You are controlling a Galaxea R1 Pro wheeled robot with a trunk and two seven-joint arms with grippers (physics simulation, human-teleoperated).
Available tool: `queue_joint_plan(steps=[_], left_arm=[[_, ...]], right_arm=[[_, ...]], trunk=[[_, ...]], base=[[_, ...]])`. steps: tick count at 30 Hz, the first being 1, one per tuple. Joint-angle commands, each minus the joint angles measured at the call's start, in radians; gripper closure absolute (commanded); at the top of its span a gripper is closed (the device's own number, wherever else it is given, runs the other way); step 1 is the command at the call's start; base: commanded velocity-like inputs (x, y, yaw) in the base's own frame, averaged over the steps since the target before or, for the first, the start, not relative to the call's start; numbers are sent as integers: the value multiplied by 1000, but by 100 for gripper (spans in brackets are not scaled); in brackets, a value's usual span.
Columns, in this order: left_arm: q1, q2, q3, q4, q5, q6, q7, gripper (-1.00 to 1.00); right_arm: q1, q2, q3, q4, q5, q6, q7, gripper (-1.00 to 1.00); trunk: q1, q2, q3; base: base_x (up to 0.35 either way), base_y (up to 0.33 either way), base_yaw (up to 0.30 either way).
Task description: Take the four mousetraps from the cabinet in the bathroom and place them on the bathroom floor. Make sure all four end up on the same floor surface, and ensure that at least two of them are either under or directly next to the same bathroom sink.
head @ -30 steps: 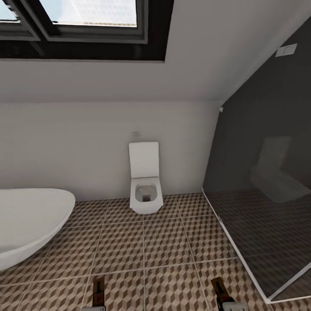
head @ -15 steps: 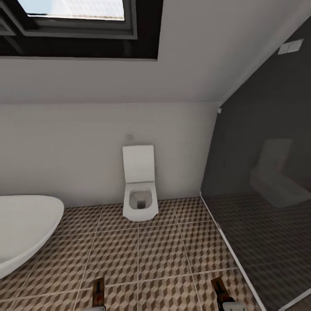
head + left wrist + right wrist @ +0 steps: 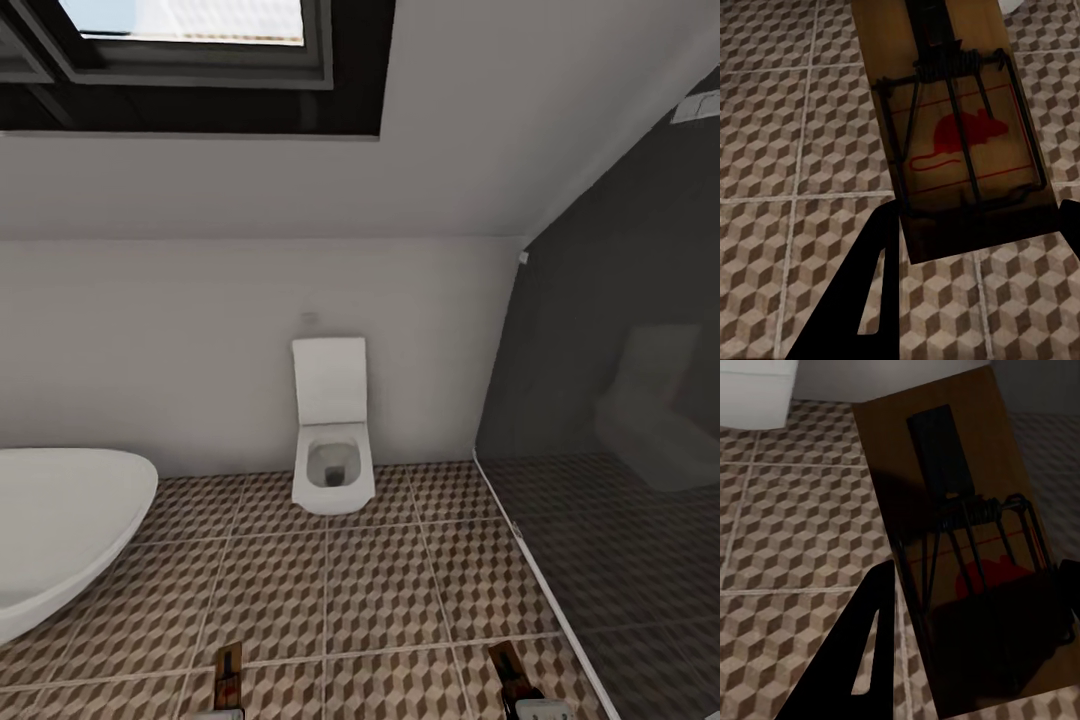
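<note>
The left gripper [image 3: 971,225] is clamped on a mousetrap [image 3: 960,135], its dark fingers [image 3: 862,300] pressing either side of the near end of the wooden board. The trap's black wire spring bar and red mouse mark face up, and it hangs over the bathroom floor [image 3: 787,135] with its brown cube-pattern tiles.

The right gripper [image 3: 975,637] grips a second mousetrap [image 3: 967,532] in the same way, one finger [image 3: 862,645] against the board's edge. This board lies mostly in shadow above the patterned tiles [image 3: 795,525], with a white fixture [image 3: 757,390] near its far end.

From the head camera, both traps poke up at the lower edge, one on the left [image 3: 229,672] and one on the right [image 3: 508,668]. Ahead, a white toilet [image 3: 332,440] stands against the wall, a white bathtub [image 3: 60,525] sits to the left, and a dark glass shower stall [image 3: 620,420] is to the right. A skylight window [image 3: 190,40] is set in the sloped ceiling.
</note>
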Motion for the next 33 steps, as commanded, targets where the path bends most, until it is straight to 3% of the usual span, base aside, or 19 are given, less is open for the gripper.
queue_joint_plan(steps=[1,12,13,16,18,20,22,24,27,29,33], left_arm=[[-1,-1,-7,3,-1,-4,5,100],[-1,5,-4,0,-1,18,9,100],[0,7,-2,-1,-1,60,9,100],[-1,21,1,-28,-2,291,4,100],[-2,35,1,-134,-4,532,6,100],[-4,69,2,-292,-6,745,10,100],[-6,91,2,-407,-6,876,29,100],[-11,111,3,-528,-7,1016,97,100],[-31,121,5,-640,-7,1137,228,100],[-81,124,12,-683,-7,1198,306,100],[-174,126,33,-691,-7,1249,354,100]], right_arm=[[-1,0,9,0,-4,-1,-6,100],[-1,6,8,-7,-4,-3,-3,100],[-1,7,7,-10,-4,-2,-4,100],[-1,10,6,-47,-3,31,-8,100],[-1,20,7,-120,-2,152,-8,100],[-2,24,7,-246,-1,324,-12,100],[-2,25,7,-360,-1,444,-23,100],[-2,25,6,-499,0,561,-49,100],[-4,26,6,-633,0,652,-97,100],[-11,26,5,-710,0,727,-129,100],[-58,26,4,-783,0,864,-150,100]], trunk=[[1,-2,-2],[1,-2,-2],[1,-2,-2],[1,-2,-2],[1,-2,-2],[1,-2,-2],[1,-2,-2],[1,-2,-2],[1,-2,-2],[1,-2,-2],[1,-2,-2]], base=[[0,0,84],[0,0,11],[0,0,0],[0,0,0],[0,0,0],[0,0,0],[0,0,0],[0,0,0],[0,0,0],[0,0,0],[0,0,0]])
